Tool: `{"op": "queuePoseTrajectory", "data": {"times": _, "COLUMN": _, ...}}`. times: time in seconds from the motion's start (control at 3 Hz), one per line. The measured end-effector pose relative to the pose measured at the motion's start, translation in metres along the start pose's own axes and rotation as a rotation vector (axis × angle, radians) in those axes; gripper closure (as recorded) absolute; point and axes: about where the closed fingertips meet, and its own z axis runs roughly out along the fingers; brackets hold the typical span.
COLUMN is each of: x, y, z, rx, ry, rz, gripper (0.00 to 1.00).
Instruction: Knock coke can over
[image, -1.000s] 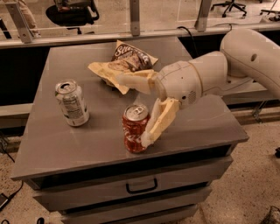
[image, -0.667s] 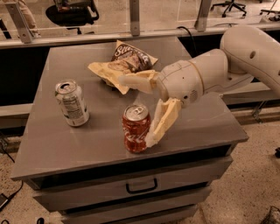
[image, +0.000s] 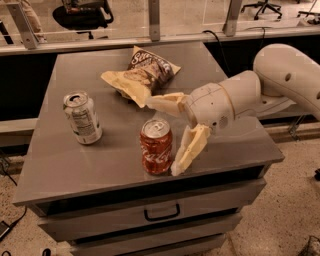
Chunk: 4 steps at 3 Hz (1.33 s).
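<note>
The coke can, red with white script and a silver top, stands upright near the front edge of the grey cabinet top. My gripper is open wide just right of and behind the can. One cream finger hangs down against the can's right side. The other finger reaches left behind the can, toward the chip bag.
A silver-white can with a nutrition label stands upright at the left. A chip bag lies at the back middle. The cabinet has drawers below with a handle. My arm comes in from the right.
The gripper has shifted very slightly toward the front right. The coke can stands upright in the same spot.
</note>
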Motion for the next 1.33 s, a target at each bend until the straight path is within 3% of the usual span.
{"op": "queuePoseTrajectory", "data": {"times": 0.33, "x": 0.02, "y": 0.001, "z": 0.008, "rx": -0.006, "ry": -0.004, "rz": 0.033, "gripper": 0.0}}
{"op": "queuePoseTrajectory", "data": {"times": 0.67, "x": 0.031, "y": 0.01, "z": 0.023, "rx": -0.054, "ry": -0.001, "rz": 0.059, "gripper": 0.12}}
{"op": "queuePoseTrajectory", "data": {"times": 1.0, "x": 0.038, "y": 0.017, "z": 0.03, "rx": -0.074, "ry": -0.008, "rz": 0.067, "gripper": 0.26}}
{"op": "queuePoseTrajectory", "data": {"times": 1.33, "x": 0.034, "y": 0.017, "z": 0.031, "rx": -0.078, "ry": -0.056, "rz": 0.043, "gripper": 0.5}}
